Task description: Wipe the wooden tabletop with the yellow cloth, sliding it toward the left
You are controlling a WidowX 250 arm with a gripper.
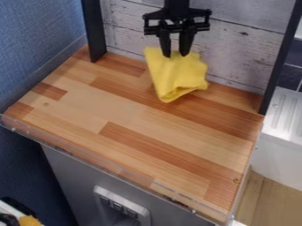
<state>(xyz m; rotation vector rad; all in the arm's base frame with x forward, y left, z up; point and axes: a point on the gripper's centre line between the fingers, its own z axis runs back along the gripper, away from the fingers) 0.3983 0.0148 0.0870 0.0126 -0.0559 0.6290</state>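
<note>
- gripper [175, 56] is over the back of the counter [135, 123], part closed with a smallish gap, and it looks like it's got a bunch of the yellow cloth [180, 77] pinched in there
- cloth is at the back edge, in front of the pale wall [239, 55]; gripped near its top, which I reckon is why the rest droops in folds to a low point
- tips point down, which makes sense for grabbing something floppy from above
- posts [93, 31] at both back corners, probably holding up something higher
- can't tell if the low end of the cloth touches the wood or hangs just above it
- folds hide how much is really pinched
- rest of the arm is cut off up top, and the yellow thing [29, 220] bottom left is too cropped to name
</note>
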